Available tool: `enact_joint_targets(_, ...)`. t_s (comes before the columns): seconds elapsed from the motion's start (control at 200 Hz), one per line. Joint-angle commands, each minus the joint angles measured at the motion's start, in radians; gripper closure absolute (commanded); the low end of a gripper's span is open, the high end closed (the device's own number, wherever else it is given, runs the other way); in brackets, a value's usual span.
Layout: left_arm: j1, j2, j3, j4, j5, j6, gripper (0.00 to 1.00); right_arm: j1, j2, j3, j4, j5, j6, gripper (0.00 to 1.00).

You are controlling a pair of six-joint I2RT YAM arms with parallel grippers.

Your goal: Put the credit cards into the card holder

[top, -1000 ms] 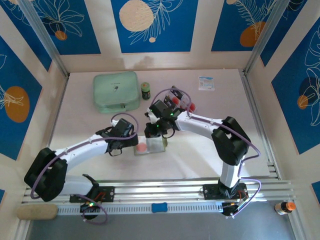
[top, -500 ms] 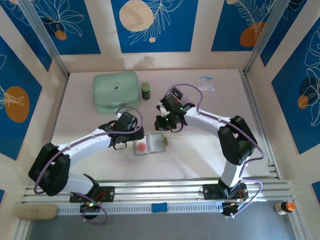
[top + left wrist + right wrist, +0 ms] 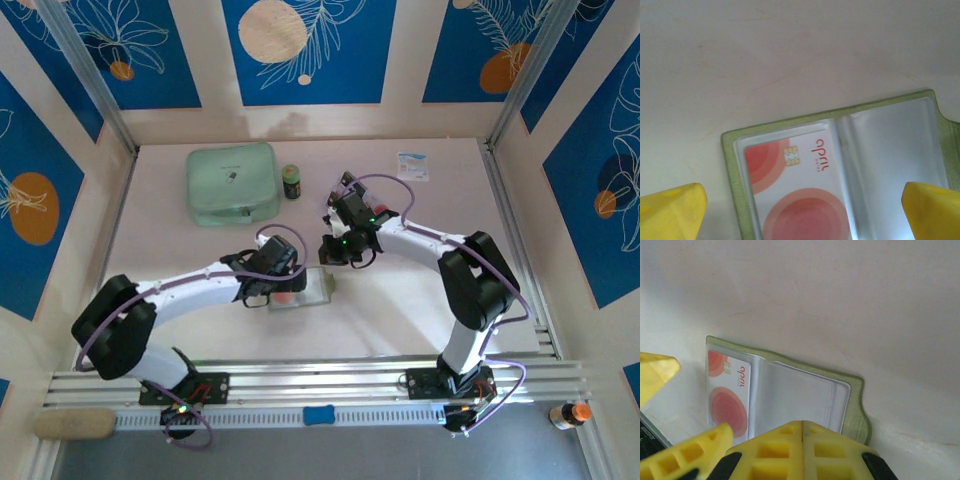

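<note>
Left wrist view: left fingers [image 3: 671, 212] spread wide over the card holder [image 3: 892, 150], right fingers [image 3: 775, 446] pressed together; the credit card [image 3: 795, 200] should seat squarely.

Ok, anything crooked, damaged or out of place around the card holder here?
Nothing stands out. The card holder lies open and flat on the table, one credit card is tucked in squarely, and the neighbouring sleeve is empty.

White arm links [image 3: 190, 285], black joint housings [image 3: 470, 278], looping purple cables [image 3: 378, 177], green status lights [image 3: 182, 410], yellow latticed tool fingertips [image 3: 800, 450]
</note>
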Motion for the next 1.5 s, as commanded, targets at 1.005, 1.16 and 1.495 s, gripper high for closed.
enact_joint_targets(1.005,-0.055,0.092,0.046,-0.02,-0.08,-0.013,0.0,0.059,0.193,0.038,0.059,-0.107,0.025,1.0)
enact_joint_targets(1.16,-0.055,0.104,0.037,-0.015,-0.081,-0.012,0.0,0.06,0.193,0.044,0.057,-0.111,0.028,1.0)
enact_joint_targets(1.495,-0.055,0.109,0.002,-0.017,-0.109,-0.029,0.0,0.055,0.157,0.048,0.042,-0.108,0.033,1.0)
